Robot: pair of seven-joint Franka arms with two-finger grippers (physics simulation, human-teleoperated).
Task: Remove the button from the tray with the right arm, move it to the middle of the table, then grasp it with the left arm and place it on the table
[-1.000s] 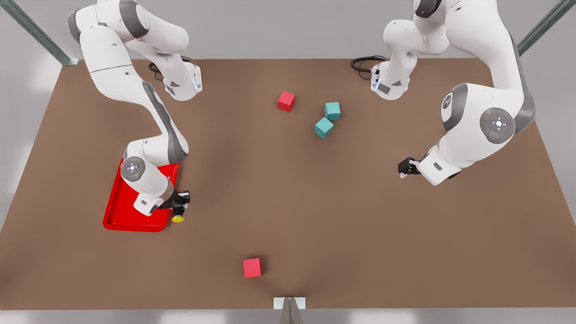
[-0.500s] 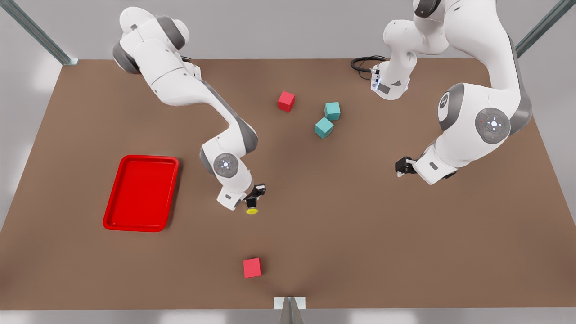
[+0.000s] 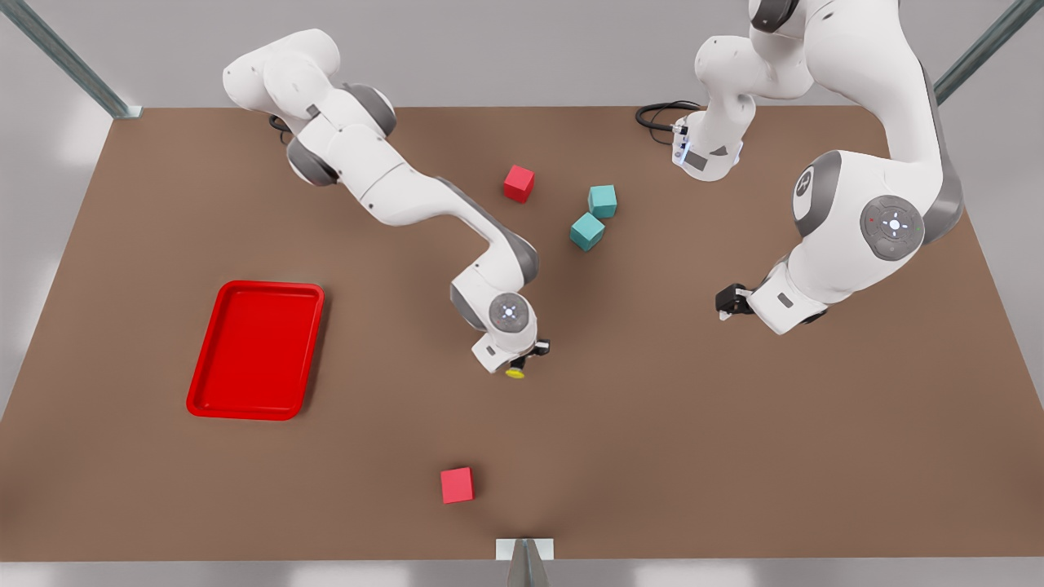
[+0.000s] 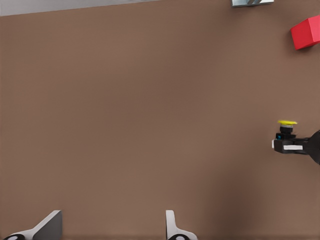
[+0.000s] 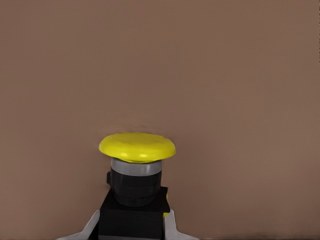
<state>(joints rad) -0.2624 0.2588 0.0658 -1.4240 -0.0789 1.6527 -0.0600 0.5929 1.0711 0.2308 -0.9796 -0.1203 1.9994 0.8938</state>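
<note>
- The right hand, fingers clamped on the button, hangs above the middle of the table.
- The red tray lies at nine o'clock from it, well apart.
- At three o'clock, the left hand waits, fingers spread.

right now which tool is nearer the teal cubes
Right. The right tool, shut on the button, is mid-table, just toward the camera from the teal cubes. The left tool waits open, farther off on the front view's right.
</note>
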